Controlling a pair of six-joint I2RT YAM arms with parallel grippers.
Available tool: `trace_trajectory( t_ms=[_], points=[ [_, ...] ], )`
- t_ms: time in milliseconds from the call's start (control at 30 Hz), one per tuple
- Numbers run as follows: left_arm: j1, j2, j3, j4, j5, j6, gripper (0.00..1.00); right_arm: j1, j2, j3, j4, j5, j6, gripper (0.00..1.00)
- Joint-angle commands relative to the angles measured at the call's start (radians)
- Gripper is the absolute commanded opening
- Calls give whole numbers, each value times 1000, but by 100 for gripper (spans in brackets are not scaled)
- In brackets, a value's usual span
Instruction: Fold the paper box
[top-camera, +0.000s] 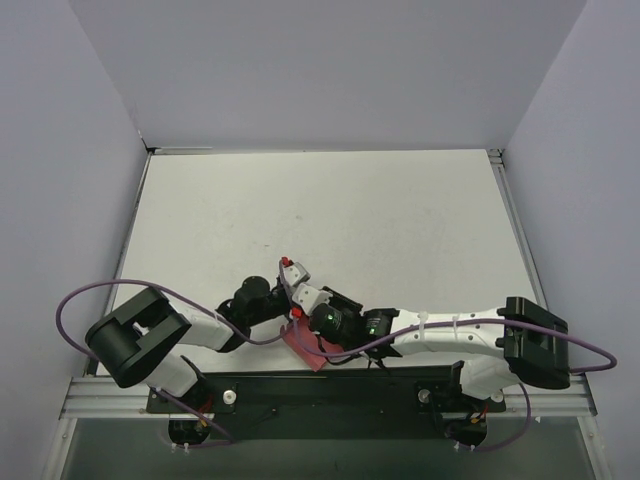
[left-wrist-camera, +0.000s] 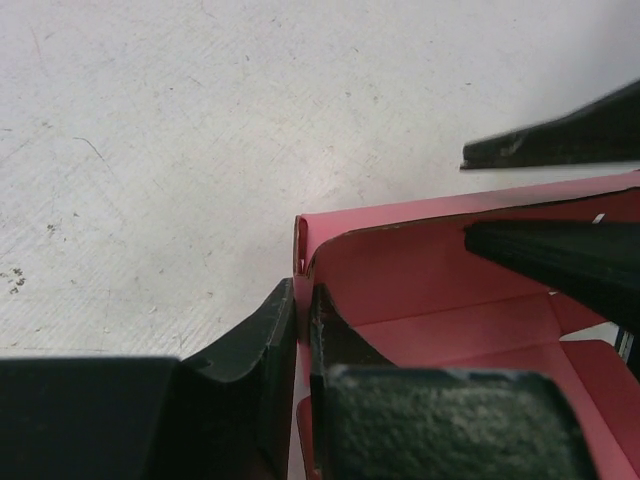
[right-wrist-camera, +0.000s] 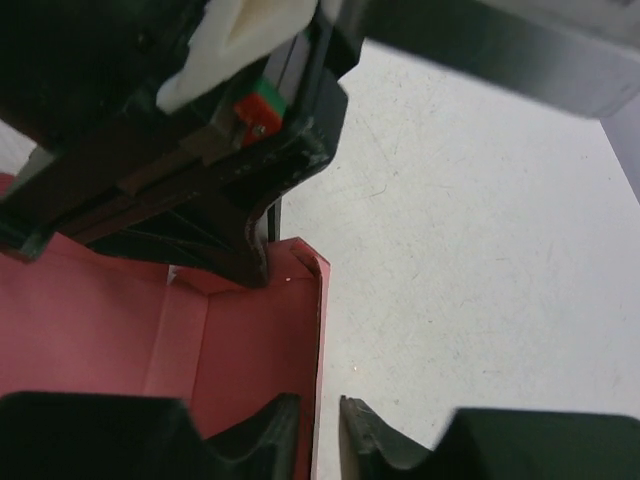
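Box (top-camera: 305, 348): pink card, partly raised, walls standing; on table (top-camera: 350, 220) at its near edge, between both grippers.
Left gripper (left-wrist-camera: 303, 335): at a box corner, jaws pinching an upright wall.
Right gripper (right-wrist-camera: 315, 430): astride the adjoining box wall, jaws slightly spread, sliver of gap on the outer side; no firm hold seen.
Handling: probably very light, thin, springy at creases; easily bent or crushed, likely to slide if pushed.
Where to hold: likely best on a box wall close to a crease, gentle pinch, second gripper steadying beside it.
Count: one box, two grippers, one table.
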Motion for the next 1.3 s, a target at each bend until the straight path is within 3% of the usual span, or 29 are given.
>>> trace_trajectory(
  t_ms=[0,67,167,300,500,667,833,967,1267],
  points=[
    [-68,-44,-16,66,-115,29,11,7,-50,47,-58,49,69,35],
    [-108,-60,-32,54,-215,38,8,11,-64,67,-95,69,97,51],
    [-158,-100,-51,25,-380,41,6,11,-90,84,-148,99,201,60],
    [-232,-134,-83,20,-567,27,5,11,-128,95,-230,149,382,63],
    [-266,-128,-104,3,-724,-38,5,5,-225,23,-273,172,605,65],
    [-315,-113,-146,97,-848,-52,6,-47,-286,8,-273,155,831,58],
    [-326,-59,-170,216,-874,-49,6,-44,-213,32,-165,246,902,55],
    [-327,-15,-197,298,-873,-62,6,-44,-110,52,-42,312,855,43],
    [-335,39,-217,395,-837,-75,6,-29,2,21,286,254,708,33]
  ],
)
